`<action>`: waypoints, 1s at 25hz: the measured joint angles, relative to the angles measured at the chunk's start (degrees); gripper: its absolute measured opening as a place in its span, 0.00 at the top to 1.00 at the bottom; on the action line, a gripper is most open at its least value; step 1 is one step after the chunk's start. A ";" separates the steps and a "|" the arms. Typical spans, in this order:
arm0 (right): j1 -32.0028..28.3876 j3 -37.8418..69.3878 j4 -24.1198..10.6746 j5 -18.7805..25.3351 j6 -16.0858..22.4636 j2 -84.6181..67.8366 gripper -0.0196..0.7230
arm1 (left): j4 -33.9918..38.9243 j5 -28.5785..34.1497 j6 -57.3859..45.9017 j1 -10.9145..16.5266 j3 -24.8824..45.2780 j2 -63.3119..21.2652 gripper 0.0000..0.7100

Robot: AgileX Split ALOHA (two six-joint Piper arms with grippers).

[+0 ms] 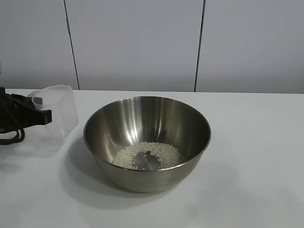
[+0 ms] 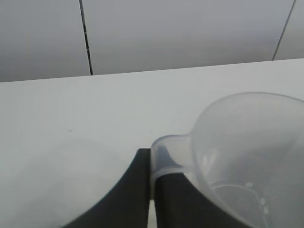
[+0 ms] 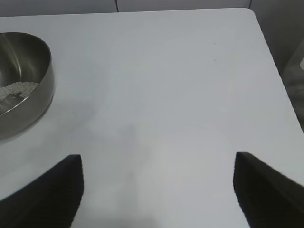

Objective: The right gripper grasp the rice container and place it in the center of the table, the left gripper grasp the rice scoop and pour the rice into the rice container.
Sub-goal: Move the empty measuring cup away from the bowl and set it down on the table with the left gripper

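The fingers (image 2: pixel 164 190) of the left gripper (image 1: pixel 40 115) are pinching shut on the small side handle of the rice scoop (image 1: pixel 59 109), which is tilted in the air and looking empty near the desk's left edge, just beside the rice container (image 1: pixel 147 142). The rice (image 1: pixel 148 155) is already lying in a pale ring at the bottom of that steel bowl, which is resting around the middle of the desk (image 1: pixel 256 156), so I judge the pouring finished and the scoop being set down. The risk is lying in the release: the light cup is being held only by its thin handle, so opening while it is not fully resting could tip it or knock it against the bowl's wall. The right gripper (image 3: pixel 159 190) is hanging with its fingers spread wide and holding nothing, over bare desk toward the right edge, well apart from the bowl.
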 joint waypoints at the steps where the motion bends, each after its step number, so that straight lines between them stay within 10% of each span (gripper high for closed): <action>1: 0.00 0.00 0.00 0.00 0.00 0.00 0.18 | 0.00 0.00 0.00 0.00 0.00 0.40 0.99; 16: 0.00 0.00 -0.07 0.00 0.00 0.00 0.18 | 0.00 0.05 0.34 0.00 0.00 0.72 0.95; 25: 0.00 0.00 -0.07 0.00 0.00 0.00 0.18 | 0.00 3.06 1.04 0.00 0.00 0.72 0.52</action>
